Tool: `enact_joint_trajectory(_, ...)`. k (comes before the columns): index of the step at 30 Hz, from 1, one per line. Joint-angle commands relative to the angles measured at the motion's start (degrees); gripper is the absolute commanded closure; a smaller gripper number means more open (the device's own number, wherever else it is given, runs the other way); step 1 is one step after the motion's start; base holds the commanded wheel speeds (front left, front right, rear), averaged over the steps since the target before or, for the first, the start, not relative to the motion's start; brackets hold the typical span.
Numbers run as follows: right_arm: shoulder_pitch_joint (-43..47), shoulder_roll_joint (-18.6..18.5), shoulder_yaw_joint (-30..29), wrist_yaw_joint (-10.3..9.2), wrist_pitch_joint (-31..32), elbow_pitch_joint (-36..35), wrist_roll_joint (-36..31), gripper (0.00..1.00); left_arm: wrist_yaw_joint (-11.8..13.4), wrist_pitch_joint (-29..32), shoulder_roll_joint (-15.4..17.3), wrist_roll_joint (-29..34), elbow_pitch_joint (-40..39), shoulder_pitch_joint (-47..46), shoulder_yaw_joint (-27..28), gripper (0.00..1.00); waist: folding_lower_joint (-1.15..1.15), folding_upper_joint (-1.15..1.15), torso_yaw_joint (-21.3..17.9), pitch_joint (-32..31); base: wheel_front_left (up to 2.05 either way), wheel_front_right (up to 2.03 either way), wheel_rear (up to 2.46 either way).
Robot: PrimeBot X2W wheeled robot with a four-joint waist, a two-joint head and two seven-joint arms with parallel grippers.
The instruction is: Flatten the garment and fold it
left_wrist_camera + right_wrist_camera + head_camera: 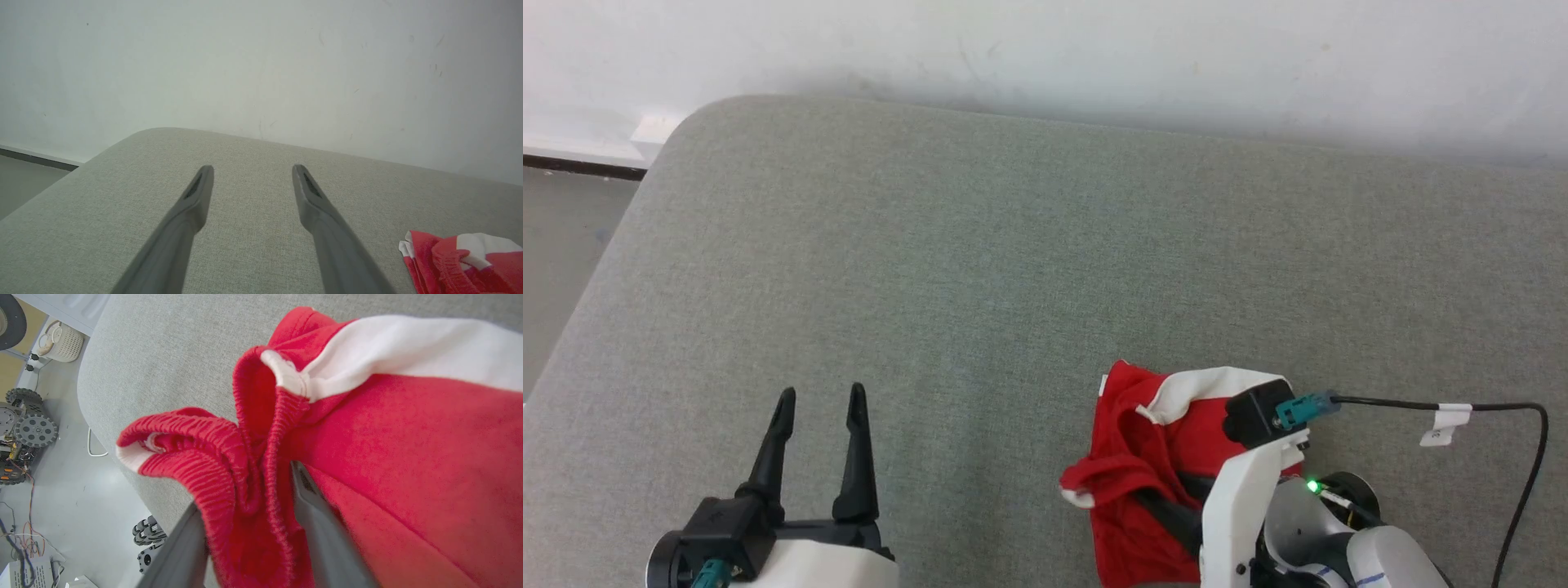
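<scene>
**Q:** Step in hand?
**A:** Folding, well along. Garment point(1143, 457) folded into a small packet, waistband bunched on top, at near right edge of worktop point(1013, 245), white trim folded over red.

**Q:** State of tools?
**A:** Left tool point(821, 392) wide open, empty, well apart from garment. Right tool point(245, 486) astride bunched waistband; half open and still opening.

**Q:** Called for next?
**A:** Probably a firm pinch on the bunched waistband, then laying it flat over the packet.

**Q:** Counts?
**A:** One garment, two tools, one worktop.
</scene>
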Motion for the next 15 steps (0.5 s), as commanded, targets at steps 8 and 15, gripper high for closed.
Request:
enact_joint_trajectory(8, -1.19, -0.06, 0.13, -0.04, -0.54, -1.73, 3.43, 0.0, -0.43, -0.27, -0.49, -0.31, 0.91, -0.87, 0.49, 0.0, 0.0, 0.0, -1.14, -0.79, 0.0, 0.0, 0.0)
enact_joint_trajectory(15, 3.88, -0.06, -6.03, -0.04, -0.06, -10.98, 5.11, 0.0, -0.26, -0.27, -0.29, -0.23, 0.46, -0.17, 0.73, 0.0, 0.0, 0.0, -2.56, -1.4, 0.0, 0.0, 0.0)
